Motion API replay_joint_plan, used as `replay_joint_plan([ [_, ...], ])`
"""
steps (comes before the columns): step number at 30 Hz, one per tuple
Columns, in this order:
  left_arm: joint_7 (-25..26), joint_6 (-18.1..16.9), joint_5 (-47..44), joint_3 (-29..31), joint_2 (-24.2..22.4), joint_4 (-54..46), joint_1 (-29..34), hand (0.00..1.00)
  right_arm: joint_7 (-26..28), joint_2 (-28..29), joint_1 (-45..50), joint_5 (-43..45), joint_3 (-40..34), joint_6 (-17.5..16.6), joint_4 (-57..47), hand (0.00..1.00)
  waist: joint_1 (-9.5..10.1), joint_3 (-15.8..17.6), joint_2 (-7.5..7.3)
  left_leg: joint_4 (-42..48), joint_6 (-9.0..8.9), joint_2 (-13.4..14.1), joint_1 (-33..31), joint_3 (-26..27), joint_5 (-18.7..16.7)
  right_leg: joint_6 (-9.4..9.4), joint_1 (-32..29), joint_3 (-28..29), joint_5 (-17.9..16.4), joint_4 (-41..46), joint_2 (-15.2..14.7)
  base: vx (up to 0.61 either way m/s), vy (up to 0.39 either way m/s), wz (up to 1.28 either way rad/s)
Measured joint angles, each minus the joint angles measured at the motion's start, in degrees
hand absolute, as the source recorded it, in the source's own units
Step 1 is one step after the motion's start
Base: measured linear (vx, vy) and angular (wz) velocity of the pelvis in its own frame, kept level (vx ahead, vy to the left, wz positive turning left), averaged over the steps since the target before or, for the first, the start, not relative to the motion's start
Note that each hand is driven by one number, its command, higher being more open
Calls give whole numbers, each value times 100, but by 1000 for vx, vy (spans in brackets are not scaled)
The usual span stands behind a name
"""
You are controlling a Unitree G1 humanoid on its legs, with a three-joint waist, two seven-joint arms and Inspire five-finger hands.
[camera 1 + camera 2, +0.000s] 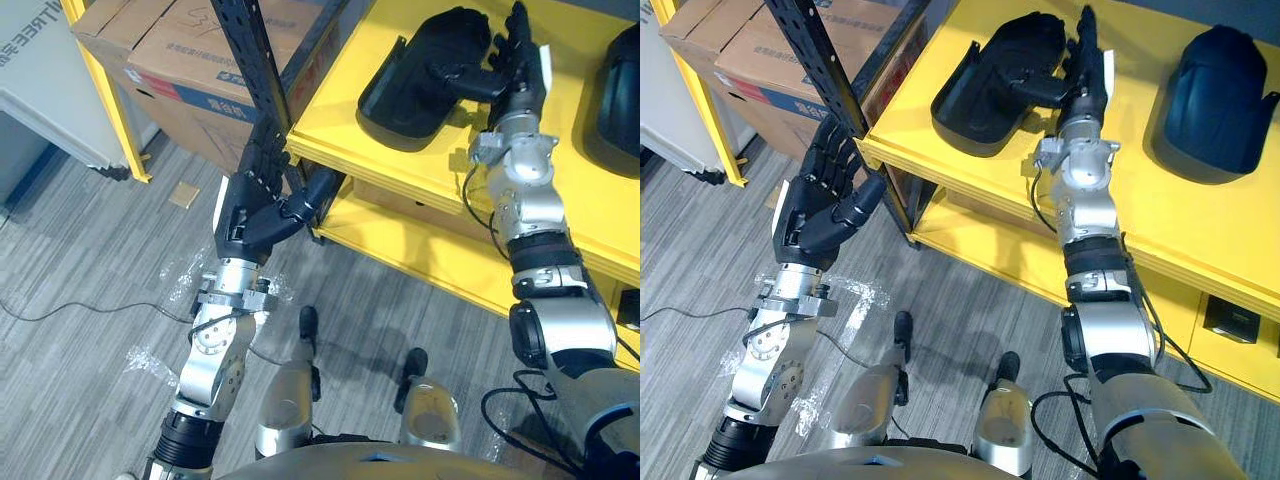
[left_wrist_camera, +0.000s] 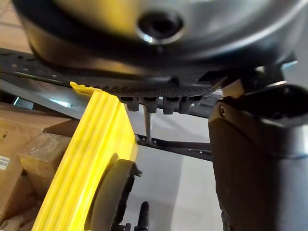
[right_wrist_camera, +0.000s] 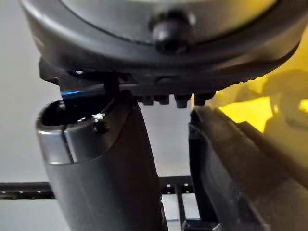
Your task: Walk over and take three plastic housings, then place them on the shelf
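Observation:
Two black plastic housings lie on the yellow shelf: one at the left and one at the right. My right hand rests at the left housing's right edge. Its fingers are straight, and the thumb reaches out over the housing's top. In the right wrist view the thumb stands apart from the housing's dark rim. My left hand is raised beside the shelf's front corner, open and holding nothing.
A black perforated post stands at the shelf's left corner, close to my left hand. Cardboard boxes sit behind it beside a yellow frame. A lower yellow shelf runs beneath. Grey plank floor lies in front.

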Motion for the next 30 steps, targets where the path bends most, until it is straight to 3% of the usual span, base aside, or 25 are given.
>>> replay_joint_plan([
  [4,-33,-97,75,-142,169,0,-22,100,-298,-24,-81,-83,-72,-239,3,100,-2,1,2,5,4,-4,-33,26,4,6,-126,29,-92,176,-54,21,-52,-1],
  [7,0,-122,518,-180,202,0,-44,100,-470,-23,43,-123,-149,-430,-540,100,-46,1,6,9,56,-27,-15,101,96,4,-165,96,-102,199,-78,40,-42,-10],
  [11,151,-119,727,-165,286,2,-267,100,-394,-18,952,-401,-178,-843,-2563,100,-121,1,5,8,82,-50,151,306,113,9,-139,300,-110,201,-79,41,-36,-24],
  [16,253,-38,957,-114,363,65,-496,100,-241,177,2294,-894,-181,-1316,-4656,100,-445,-11,-4,-13,11,6,336,571,-48,16,-118,510,-112,170,-34,-7,-35,-26],
  [19,487,188,1479,-75,366,337,-525,100,162,290,3244,-540,-417,-1476,-5531,100,-621,-39,-32,-14,5,27,378,744,-138,87,-153,667,-87,41,-8,-25,-18,-32],
  [25,1081,581,2176,379,367,714,-499,100,690,832,4528,68,-884,-1586,-5926,100,-741,-131,-201,-13,-22,101,366,1034,-177,84,-262,949,73,-166,99,21,-22,-24],
  [30,1851,661,3192,689,371,713,-499,100,957,1135,5383,237,-1054,-1600,-6143,100,-837,-194,-223,5,29,98,365,1204,-152,90,-377,1133,114,-157,109,48,-24,-15],
])
